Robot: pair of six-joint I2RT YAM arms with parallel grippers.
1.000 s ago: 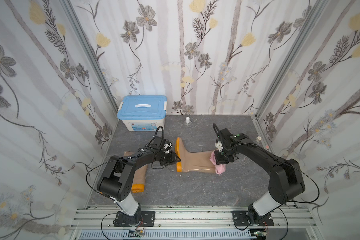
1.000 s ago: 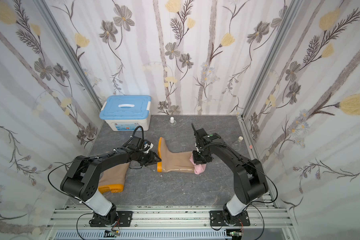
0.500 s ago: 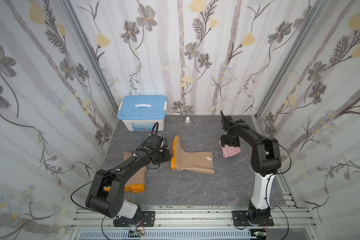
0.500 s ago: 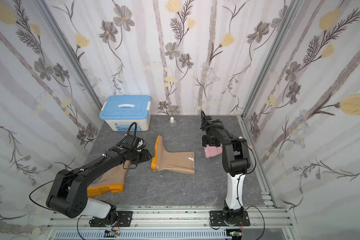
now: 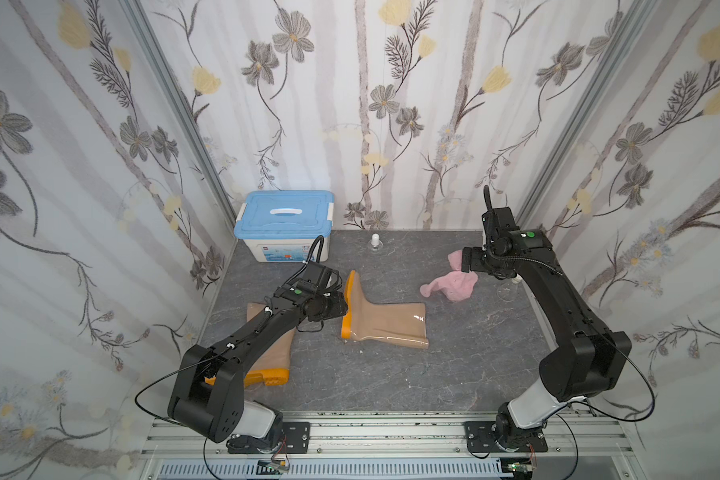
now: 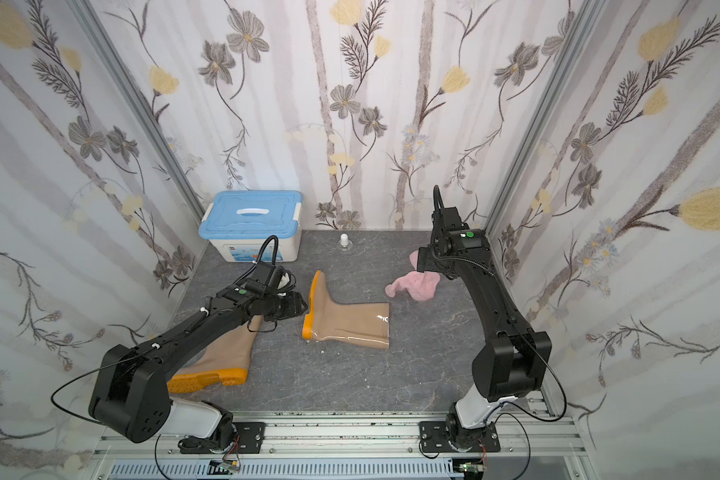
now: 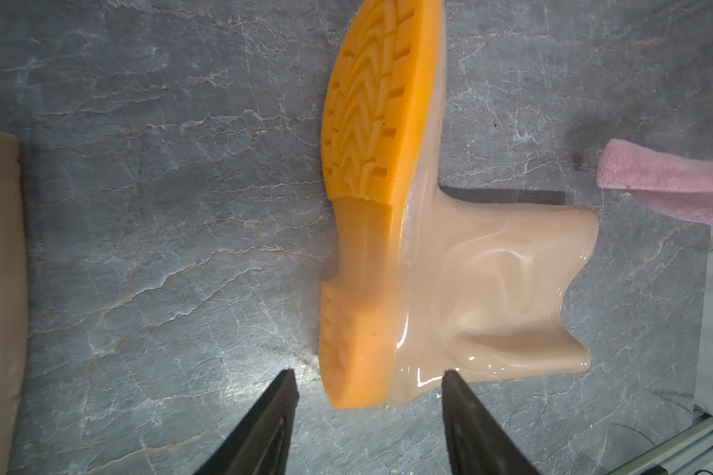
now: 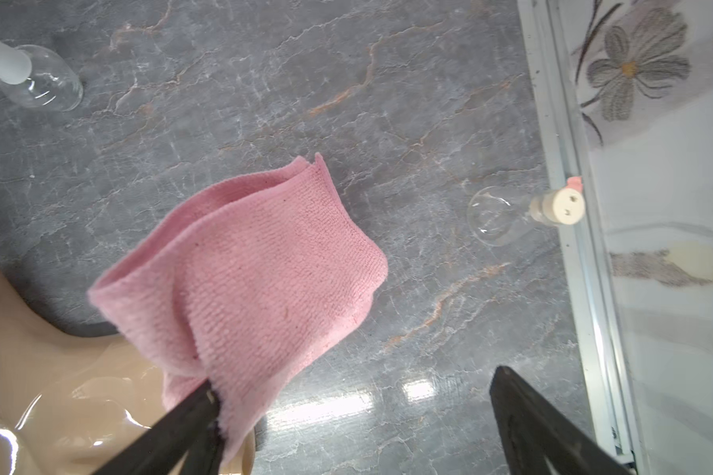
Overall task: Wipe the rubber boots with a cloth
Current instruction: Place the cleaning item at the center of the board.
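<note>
Slab was grey veined stone-look, matte, and took the whole cell floor. You had the storage box, a white tub with a blue lid, at the back left corner.

The mid-slab boot lay on its side, glossy tan, with its shaft toward your right arm and its orange sole toward your left. The other boot lay partly under your left arm, sole toward the front rail. Both top views gave that layout. Only the left wrist view showed the chevron tread and the creased, wavy shaft mouth of the mid-slab boot.

Your left gripper had its jaws apart and held nothing. The boot's heel end sat between the fingertips; I couldn't tell if it touched either.

The cloth was pink ribbed terry, crumpled, near the shaft mouth on the side toward your right arm. The top views hid the jaws there. The right wrist view showed your right gripper spread wide, with the cloth draped off one finger and the other finger bare. I couldn't tell whether its low end rested on the slab.

There were two clear glass bulbs: one bulb stood upright by the right rail, and the back bulb stood near the back wall.
</note>
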